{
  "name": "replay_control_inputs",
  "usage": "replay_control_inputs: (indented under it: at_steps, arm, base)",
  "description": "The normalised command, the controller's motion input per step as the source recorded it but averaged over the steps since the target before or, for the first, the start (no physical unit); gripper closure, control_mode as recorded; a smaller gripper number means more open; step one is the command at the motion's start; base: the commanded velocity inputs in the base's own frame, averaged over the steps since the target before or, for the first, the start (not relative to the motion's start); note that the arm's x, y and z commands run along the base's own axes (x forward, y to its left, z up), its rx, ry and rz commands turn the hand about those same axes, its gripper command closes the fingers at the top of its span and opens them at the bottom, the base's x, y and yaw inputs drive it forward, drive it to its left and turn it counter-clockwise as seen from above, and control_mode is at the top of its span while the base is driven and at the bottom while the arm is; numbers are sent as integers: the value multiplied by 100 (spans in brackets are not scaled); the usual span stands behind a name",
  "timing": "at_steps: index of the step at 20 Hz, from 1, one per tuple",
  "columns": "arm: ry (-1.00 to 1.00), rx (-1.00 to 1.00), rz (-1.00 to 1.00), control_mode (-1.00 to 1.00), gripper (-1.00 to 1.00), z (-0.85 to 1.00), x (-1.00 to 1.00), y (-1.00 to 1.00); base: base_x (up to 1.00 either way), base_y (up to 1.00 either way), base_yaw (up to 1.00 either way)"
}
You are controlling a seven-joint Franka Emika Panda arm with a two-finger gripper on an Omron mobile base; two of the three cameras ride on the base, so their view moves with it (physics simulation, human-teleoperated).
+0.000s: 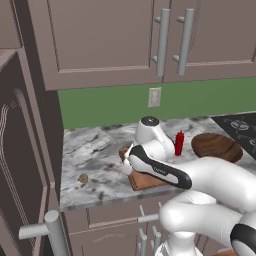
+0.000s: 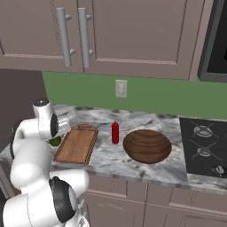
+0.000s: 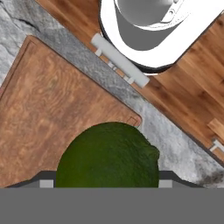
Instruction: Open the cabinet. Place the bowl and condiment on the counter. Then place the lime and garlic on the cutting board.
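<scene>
Lime (image 3: 108, 155): dark green, rough dimpled skin, rounded, seen close in the hand view between the two dark finger tips of the pincer (image 3: 105, 183), which pinches it from both sides. It hangs over the corner of the cutting board (image 3: 57, 118), close to the board's edge. In the right base view the lime (image 2: 55, 141) is a small green patch under the white wrist, at the left end of the cutting board (image 2: 77, 143).

Cutting board: reddish-brown wood, visible grain, raised rim, rectangular. It lies flat on the marble desk (image 2: 106, 159), grey and white veined.

Condiment bottle (image 2: 115, 132): slim, red, pointed cap, upright, between board and bowl, just beside the board's right edge.

Bowl (image 2: 147, 145): wide, shallow, dark brown wood with grain lines, on the desk right of the bottle, near the stovetop (image 2: 205, 146).

Garlic (image 1: 83, 178): small tan lump on the desk, left of the board, well apart from it.

Cabinet door (image 1: 22, 165): taupe, grey bar handle (image 1: 47, 230), stands swung open at left.
</scene>
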Motion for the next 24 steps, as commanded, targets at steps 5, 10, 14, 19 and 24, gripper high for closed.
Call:
replay_control_inputs:
  at_steps: [5,10,14,19,24]
  arm:
    - [0,0,-5,-100,100,0,0,-31]
    - [0,0,-5,-100,100,-3,4,-19]
    - [0,0,-5,-100,100,-10,11,-8]
    - [0,0,-5,-100,100,-14,16,-8]
    - [0,-1,-4,-100,100,-10,20,-9]
  base:
    - [0,0,0]
    - [0,0,0]
    - [0,0,0]
    - [0,0,0]
    - [0,0,0]
